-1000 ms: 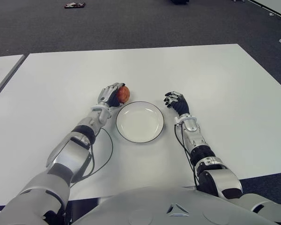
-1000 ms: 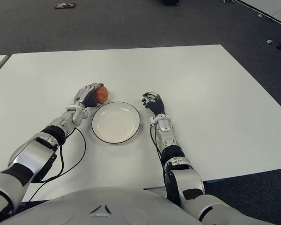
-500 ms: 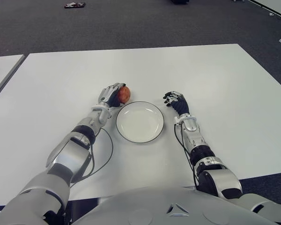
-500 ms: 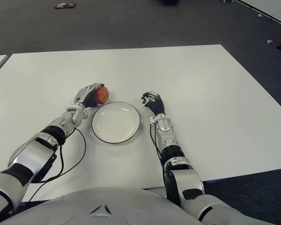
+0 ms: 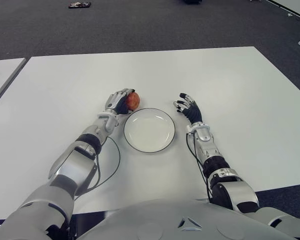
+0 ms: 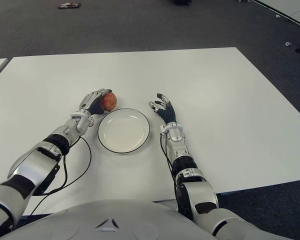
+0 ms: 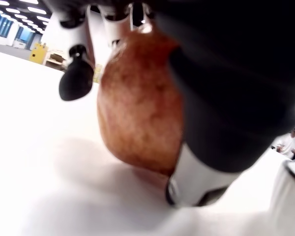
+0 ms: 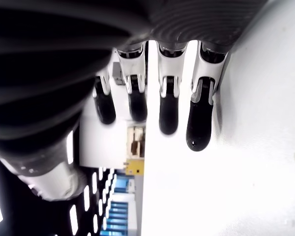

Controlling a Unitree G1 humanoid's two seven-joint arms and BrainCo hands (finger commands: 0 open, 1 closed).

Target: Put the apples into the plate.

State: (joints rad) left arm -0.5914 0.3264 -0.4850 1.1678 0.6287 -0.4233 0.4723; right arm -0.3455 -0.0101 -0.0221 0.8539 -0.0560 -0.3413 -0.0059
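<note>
White plate [image 5: 149,130], dark-rimmed, nothing in it, on the white table [image 5: 230,90]. Right hand [image 5: 189,108] just right of the plate, fingers spread, holding nothing. Left hand [image 5: 118,101] at the plate's far-left edge, fingers wrapped around a red apple [image 5: 132,100] sitting on the table.

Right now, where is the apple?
The apple sits on the table, left of centre in the eye views, gripped by the left hand, just beyond the plate's far left rim.

Office-like hall (grey carpet [image 5: 140,25])
</note>
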